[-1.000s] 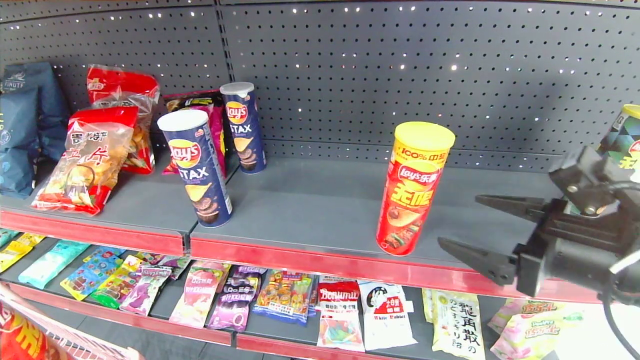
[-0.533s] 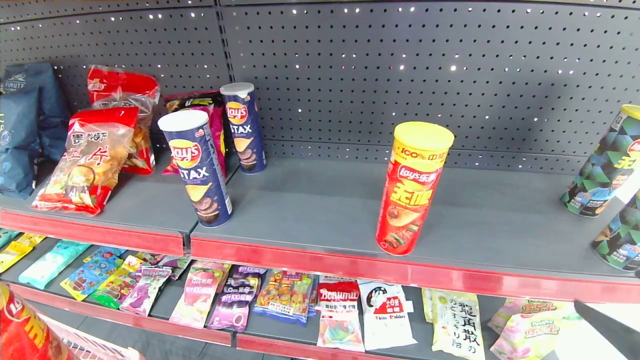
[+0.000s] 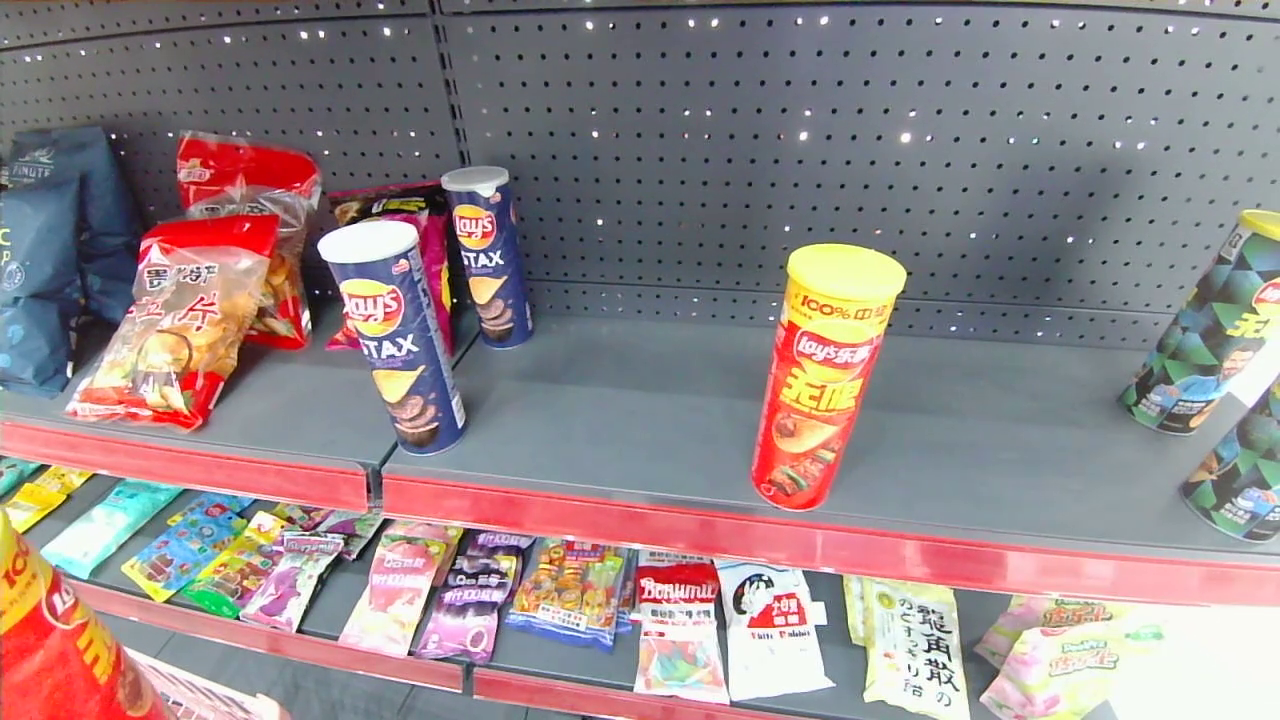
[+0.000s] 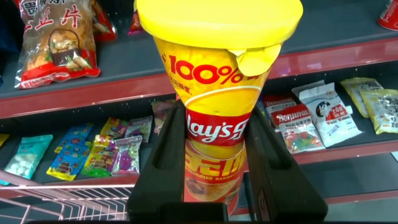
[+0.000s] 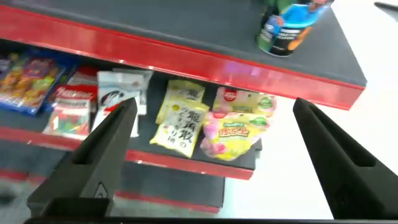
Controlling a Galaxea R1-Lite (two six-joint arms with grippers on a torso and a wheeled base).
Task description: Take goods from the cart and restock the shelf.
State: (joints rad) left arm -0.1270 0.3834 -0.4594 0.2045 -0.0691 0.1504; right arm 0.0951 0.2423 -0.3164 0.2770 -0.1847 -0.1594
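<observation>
My left gripper [image 4: 214, 168] is shut on a red chip can with a yellow lid [image 4: 217, 93], held upright in front of the shelves. The same can [image 3: 50, 650] rises at the lower left corner of the head view, above the cart's wire rim [image 3: 190, 695]. A matching red can [image 3: 825, 380] stands on the grey upper shelf [image 3: 640, 420] near its red front edge. My right gripper [image 5: 217, 155] is open and holds nothing. It faces the lower shelf's candy bags [image 5: 183, 118], below the red edge.
Two dark blue cans [image 3: 395, 335] [image 3: 490, 255] and snack bags [image 3: 170, 320] crowd the upper shelf's left part. Two green patterned cans [image 3: 1210, 330] [image 3: 1235, 470] stand at the far right. Bare shelf lies either side of the red can. Candy packets [image 3: 570, 590] line the lower shelf.
The right gripper has dropped out of the head view to the lower right, uncovering the green cans. The held red can shows more at the lower left.
</observation>
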